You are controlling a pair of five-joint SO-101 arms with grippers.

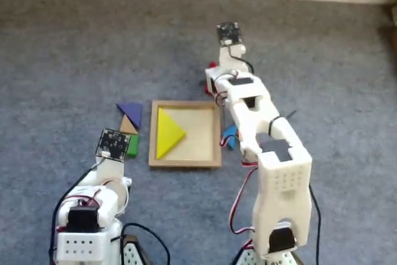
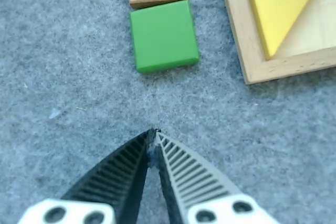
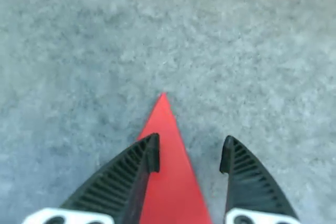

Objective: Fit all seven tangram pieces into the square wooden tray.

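At red triangle [image 3: 173, 182], right pincer [image 3: 190, 148] stands part open, left jaw over piece, right jaw off its right side; contact cannot be told. Piece lies flat on grey bench, beyond far right corner of square wooden tray [image 1: 185, 162], apart from it. Judged light, rigid, thin, with painted faces likely slick; best gripped across opposite edges at wide part, not tip. Left pincer [image 2: 155, 135] clenched, empty, near green square [image 2: 164, 36]. Yellow triangle [image 1: 166, 132] seated in tray.
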